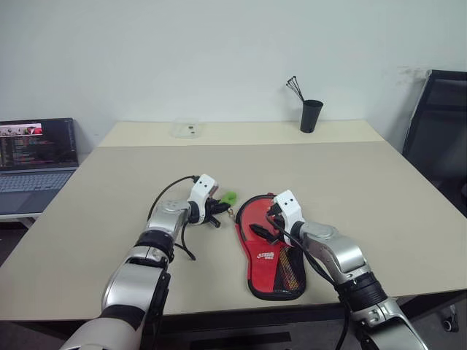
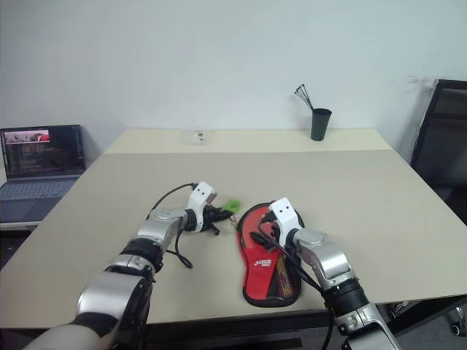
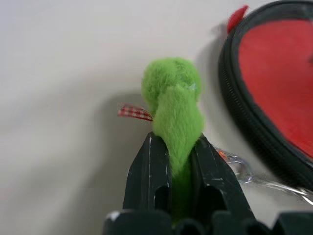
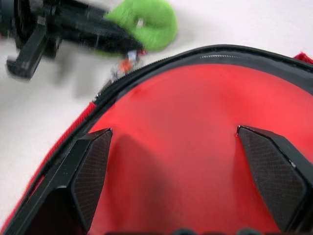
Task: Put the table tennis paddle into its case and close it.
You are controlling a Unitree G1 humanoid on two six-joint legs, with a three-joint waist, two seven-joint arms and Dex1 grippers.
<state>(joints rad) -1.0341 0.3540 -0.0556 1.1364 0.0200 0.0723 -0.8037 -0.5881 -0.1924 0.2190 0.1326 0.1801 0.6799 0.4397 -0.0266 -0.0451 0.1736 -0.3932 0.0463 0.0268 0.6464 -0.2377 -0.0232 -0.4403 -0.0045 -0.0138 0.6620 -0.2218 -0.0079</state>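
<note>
The case (image 1: pixel 266 251) lies flat on the table (image 1: pixel 365 189), red side up with white lettering and a black mesh pocket at its near end. A black zip rim runs around its round far end (image 4: pixel 205 56). A fuzzy green tag (image 1: pixel 229 197) hangs off that zip by a small clasp. My left gripper (image 1: pixel 219 206) is shut on the green tag (image 3: pixel 171 93), just left of the case's round end. Over that round end my right gripper (image 1: pixel 266 220) stands open, its two pads (image 4: pixel 93 171) spread wide above the red cloth. The paddle is hidden.
A black cup (image 1: pixel 311 115) holding thin sticks stands at the table's far edge, with a small clear box (image 1: pixel 187 129) further left. A laptop (image 1: pixel 36 157) sits on a side desk at the left. A black chair (image 1: pixel 441 124) stands at the right.
</note>
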